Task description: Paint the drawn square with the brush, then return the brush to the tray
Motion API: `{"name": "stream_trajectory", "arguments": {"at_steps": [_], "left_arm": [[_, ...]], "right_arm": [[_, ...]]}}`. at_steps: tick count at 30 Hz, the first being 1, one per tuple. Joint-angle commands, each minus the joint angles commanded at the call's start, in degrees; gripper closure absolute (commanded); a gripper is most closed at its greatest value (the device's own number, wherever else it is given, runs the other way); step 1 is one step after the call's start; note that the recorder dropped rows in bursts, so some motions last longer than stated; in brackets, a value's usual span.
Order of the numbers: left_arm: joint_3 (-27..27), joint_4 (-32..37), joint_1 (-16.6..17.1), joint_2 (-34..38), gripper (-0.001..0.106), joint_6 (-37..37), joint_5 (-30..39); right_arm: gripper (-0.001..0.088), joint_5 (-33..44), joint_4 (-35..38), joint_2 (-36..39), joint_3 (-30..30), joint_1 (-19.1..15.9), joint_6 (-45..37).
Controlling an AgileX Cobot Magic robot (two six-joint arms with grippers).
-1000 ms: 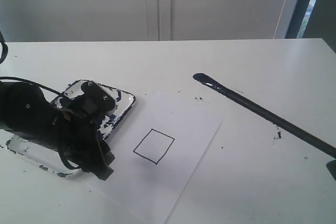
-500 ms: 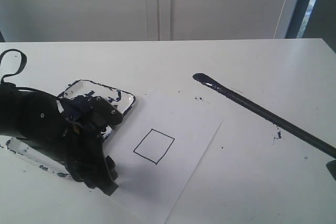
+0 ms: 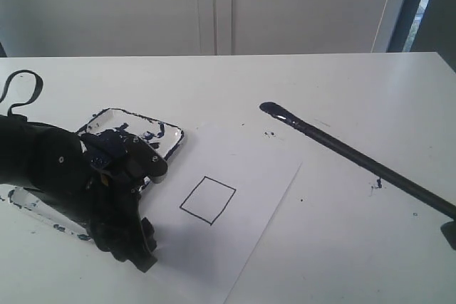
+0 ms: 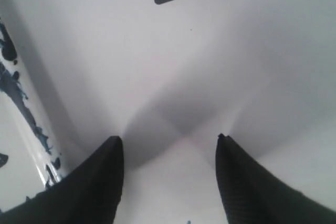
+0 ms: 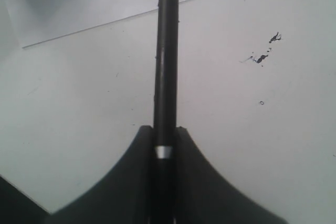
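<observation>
The brush (image 3: 342,149) hangs slanted over the table right of the paper, its wet dark tip (image 3: 269,108) held off the sheet. My right gripper (image 5: 164,129) is shut on the black handle just by its pale band (image 5: 163,152); only a dark bit of it (image 3: 449,231) shows at the exterior view's right edge. The drawn square (image 3: 207,199) on the white paper (image 3: 249,169) is blank inside. My left gripper (image 4: 168,142) stands open, fingertips (image 3: 144,255) down on the paper's near-left corner, nothing between them. The paint-smeared tray (image 3: 167,133) lies left of the paper, mostly behind my left arm.
Small dark paint specks (image 3: 375,184) dot the white table under the brush handle and near the paper's far corner (image 3: 269,134). A white wall runs behind the table's far edge. The left arm's cable (image 3: 18,80) loops above the tray side.
My left arm has slid toward the table's front and lowered its open fingers onto the paper's corner, uncovering more of the tray. The brush tip has crept slightly down and left.
</observation>
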Motion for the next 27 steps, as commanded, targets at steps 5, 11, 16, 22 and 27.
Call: {"name": "stream_trajectory", "arguments": {"at_steps": [5, 11, 16, 22, 27], "left_arm": [[0.61, 0.60, 0.00, 0.00, 0.048, 1.44, 1.22], [0.74, 1.30, 0.00, 0.00, 0.048, 4.02, 3.31], [0.74, 1.30, 0.00, 0.00, 0.048, 6.32, 5.25], [0.74, 1.53, 0.00, 0.00, 0.048, 9.12, 5.71], [0.74, 1.53, 0.00, 0.00, 0.048, 8.96, 5.71]], "right_arm": [[0.0868, 1.72, 1.87, 0.00, 0.00, 0.00, -2.92], [0.0868, 1.97, 6.05, 0.14, 0.00, 0.00, -7.97], [0.0868, 2.22, 8.44, 3.58, 0.00, 0.00, -10.18], [0.0868, -0.78, 8.44, 9.27, 0.00, 0.00, -10.50], [0.0868, -3.81, 9.19, 12.65, 0.00, 0.00, -11.96]]}}
